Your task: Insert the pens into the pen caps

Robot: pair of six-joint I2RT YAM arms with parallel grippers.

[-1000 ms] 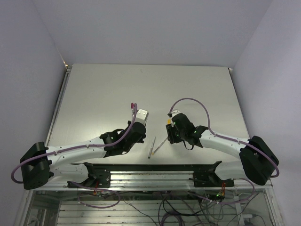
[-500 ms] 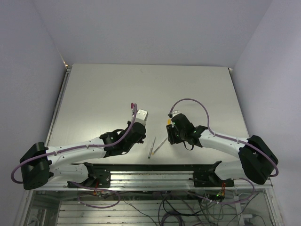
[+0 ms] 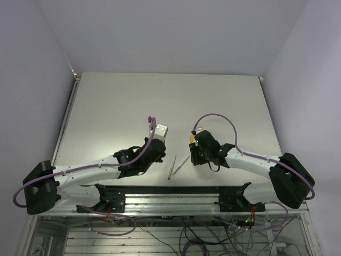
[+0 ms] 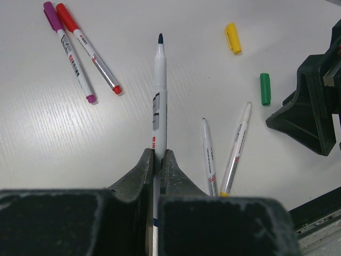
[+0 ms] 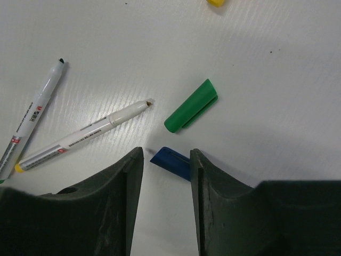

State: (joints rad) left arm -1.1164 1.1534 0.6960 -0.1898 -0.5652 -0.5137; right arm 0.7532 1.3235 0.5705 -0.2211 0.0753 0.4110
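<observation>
My left gripper (image 4: 159, 157) is shut on a grey pen (image 4: 160, 80) with a dark tip, which points forward above the table. My right gripper (image 5: 166, 160) is open and low over the table. A blue cap (image 5: 171, 162) lies between its fingers, against the right one. A green cap (image 5: 191, 113) lies just beyond it and also shows in the left wrist view (image 4: 265, 88). A yellow cap (image 4: 232, 38) lies farther off. Two uncapped pens (image 4: 209, 157) (image 4: 236, 148) lie side by side between the arms and show from above (image 3: 176, 165).
Two capped pens, one purple (image 4: 69, 53) and one red (image 4: 88, 48), lie together at the far left of the left wrist view. The right gripper's black body (image 4: 311, 114) stands close to the green cap. The table's near edge rail (image 3: 170, 188) is just in front of the loose pens.
My right gripper has edged slightly toward the near edge. The left arm holds still with the pen.
</observation>
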